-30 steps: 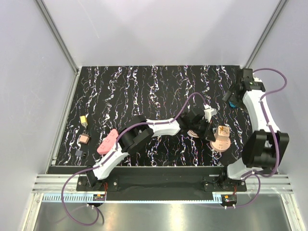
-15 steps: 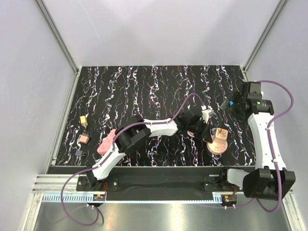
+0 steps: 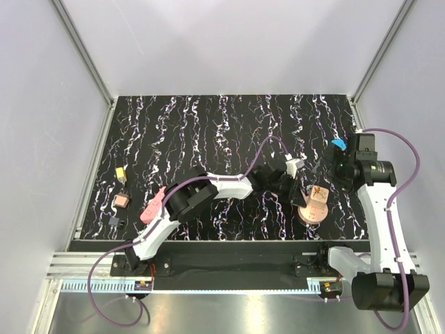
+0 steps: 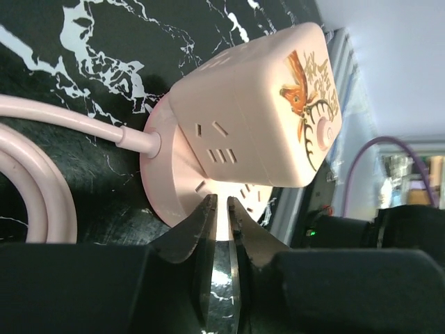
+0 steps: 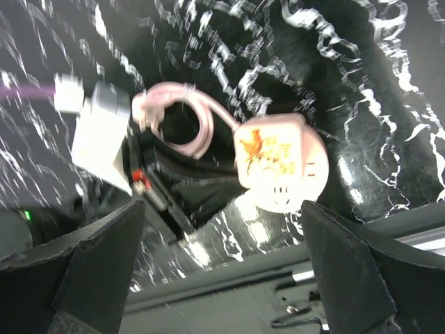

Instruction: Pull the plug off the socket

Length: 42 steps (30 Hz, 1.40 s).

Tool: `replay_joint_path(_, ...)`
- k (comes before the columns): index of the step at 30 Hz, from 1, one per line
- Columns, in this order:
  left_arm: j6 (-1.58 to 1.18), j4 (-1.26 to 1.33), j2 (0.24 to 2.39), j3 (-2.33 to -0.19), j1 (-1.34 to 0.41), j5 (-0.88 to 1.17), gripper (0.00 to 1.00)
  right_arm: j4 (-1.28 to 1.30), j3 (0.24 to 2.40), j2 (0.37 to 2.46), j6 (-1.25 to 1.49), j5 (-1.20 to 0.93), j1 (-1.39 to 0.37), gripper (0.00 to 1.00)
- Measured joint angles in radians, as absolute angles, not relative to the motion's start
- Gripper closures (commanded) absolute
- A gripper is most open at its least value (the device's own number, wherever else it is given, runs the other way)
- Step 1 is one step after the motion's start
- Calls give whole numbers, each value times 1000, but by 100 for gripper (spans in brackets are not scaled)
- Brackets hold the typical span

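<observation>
Near the left edge of the black marbled desk [image 3: 208,125] lay three small pieces: a yellow-and-black one [image 3: 120,174], a brownish-pink square [image 3: 121,201] and a dark one [image 3: 115,221]. A pink oblong piece [image 3: 154,204] sat close against the left arm [image 3: 208,189], which reached rightward across the desk. A pink cable [image 4: 35,181] looped beside the left pincer [image 4: 222,202] and ran into the round base of the pink socket [image 3: 316,202]. That pincer was barely spread, only a thin slit between its fingers, with its tips at the rim of the base. The socket stood near the desk's front right, and its visible faces showed bare slots. The right pincer [image 5: 222,205] hung above it, spread wide and holding nothing.
</observation>
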<state>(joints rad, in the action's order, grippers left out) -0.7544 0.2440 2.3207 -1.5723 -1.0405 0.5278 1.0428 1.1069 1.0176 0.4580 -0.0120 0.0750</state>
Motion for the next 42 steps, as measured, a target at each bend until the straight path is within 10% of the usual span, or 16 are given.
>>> replay_joint_path(42, -939, 399, 2359, -1526, -1011, 618, 88, 1067, 1022, 1257, 474, 14, 29, 0)
